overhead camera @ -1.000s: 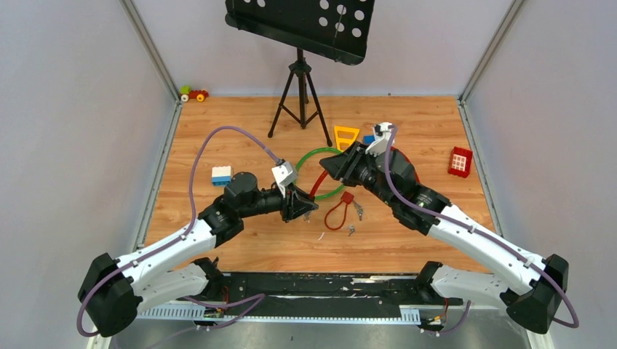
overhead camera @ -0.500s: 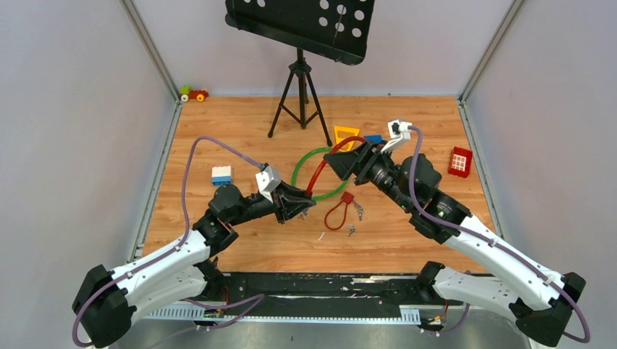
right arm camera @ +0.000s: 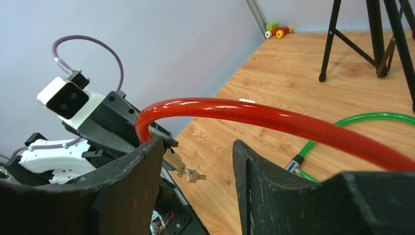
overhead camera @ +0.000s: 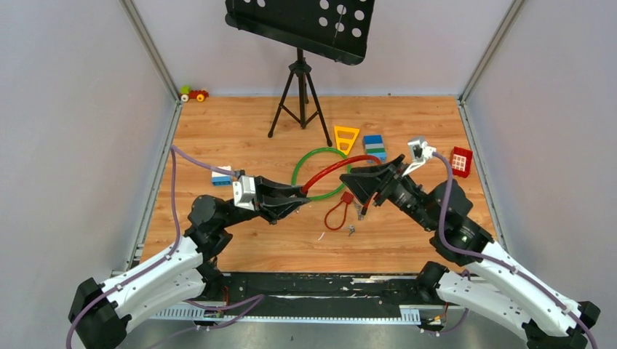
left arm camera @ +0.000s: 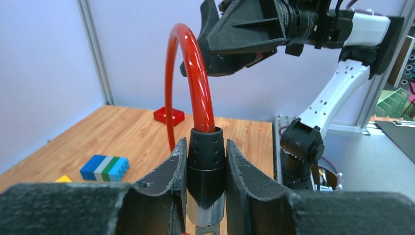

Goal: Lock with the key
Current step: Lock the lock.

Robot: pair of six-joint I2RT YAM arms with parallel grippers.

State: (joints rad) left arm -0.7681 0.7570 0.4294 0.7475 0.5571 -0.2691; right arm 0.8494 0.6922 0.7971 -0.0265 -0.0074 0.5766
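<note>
my left fingers [overhead camera: 298, 194] are squeezed tight on the dark end plug [left arm camera: 206, 156] of the red cable [overhead camera: 336, 167], off to the left of the small red lock [overhead camera: 346, 197]. my right fingers [overhead camera: 351, 182] hang just past the lock on its far side. they are wide apart and hold nothing, and the red cable runs across the gap. the key [overhead camera: 351, 230] hangs from the cable's end plug, in my left fingers.
</note>
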